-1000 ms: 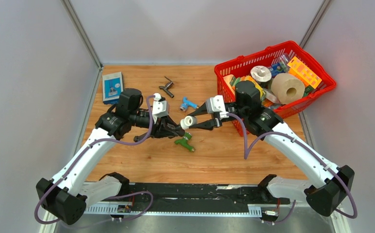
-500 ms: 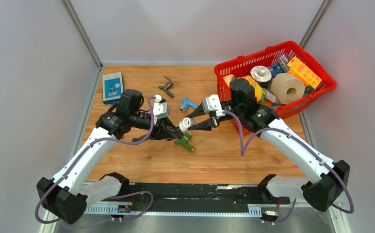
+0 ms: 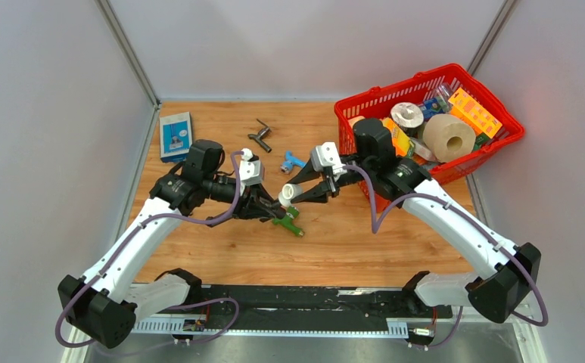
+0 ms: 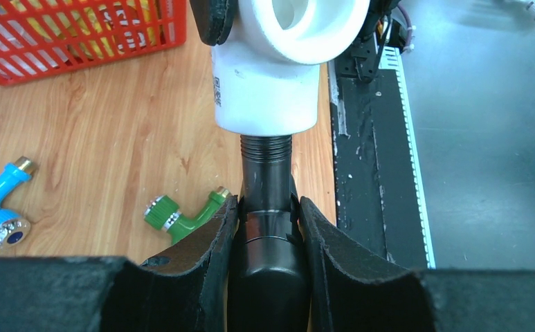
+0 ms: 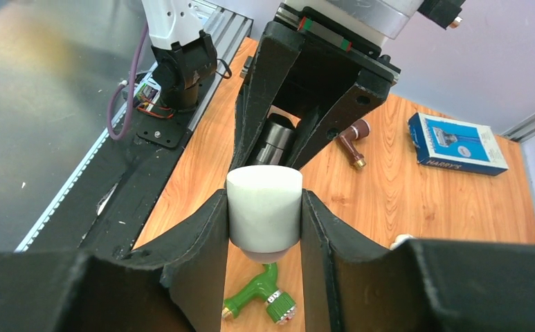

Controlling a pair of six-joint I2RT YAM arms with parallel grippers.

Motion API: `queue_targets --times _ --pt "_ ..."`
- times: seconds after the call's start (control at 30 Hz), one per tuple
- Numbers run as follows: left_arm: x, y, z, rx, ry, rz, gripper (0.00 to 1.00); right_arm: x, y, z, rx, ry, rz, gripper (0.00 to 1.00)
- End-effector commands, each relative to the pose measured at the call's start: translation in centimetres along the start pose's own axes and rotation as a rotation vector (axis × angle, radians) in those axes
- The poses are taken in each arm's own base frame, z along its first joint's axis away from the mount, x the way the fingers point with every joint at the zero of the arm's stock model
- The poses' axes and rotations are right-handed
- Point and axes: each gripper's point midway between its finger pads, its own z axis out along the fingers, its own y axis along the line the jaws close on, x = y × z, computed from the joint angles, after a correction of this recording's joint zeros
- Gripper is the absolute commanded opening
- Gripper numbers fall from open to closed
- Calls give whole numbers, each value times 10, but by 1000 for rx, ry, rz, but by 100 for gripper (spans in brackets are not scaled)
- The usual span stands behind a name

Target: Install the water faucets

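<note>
My left gripper (image 4: 267,211) is shut on a dark-grey metal faucet (image 4: 268,187). Its threaded end sits in the mouth of a white elbow fitting (image 4: 268,90). My right gripper (image 5: 264,225) is shut on that white fitting (image 5: 264,207) from the opposite side. The two grippers meet above the middle of the table, left gripper (image 3: 271,207) against right gripper (image 3: 297,193). A green faucet (image 3: 289,221) lies on the wood right below them. A blue-handled faucet (image 3: 294,161) lies a little farther back.
Another dark tap (image 3: 261,134) lies near the back of the table. A blue box (image 3: 175,135) sits at the back left. A red basket (image 3: 425,79) full of items stands at the back right.
The right arm has hardly moved the white fitting, which was already at the left gripper's faucet. The left arm has hardly moved.
</note>
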Motion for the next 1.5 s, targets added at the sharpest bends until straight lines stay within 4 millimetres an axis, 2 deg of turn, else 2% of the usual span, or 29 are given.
queue_targets --times 0.0,0.17,0.4,0.87,1.17,1.47 --pt "-33 1 -3 -13 -83 154 0 -17 -9 9 1 -31 0 0" --pt "-37 12 -4 -100 -116 157 0 -3 -8 14 30 -1 77 0" --pt "-49 13 -8 -160 -200 201 0 6 -13 11 135 -13 187 0" --pt "-47 30 -14 -280 -212 220 0 14 -19 14 249 -29 455 0" --pt "-45 33 -20 -341 -215 279 0 22 -20 18 307 -46 763 0" --pt "-36 47 -24 -441 -183 297 0 34 -25 21 438 -67 1008 0"
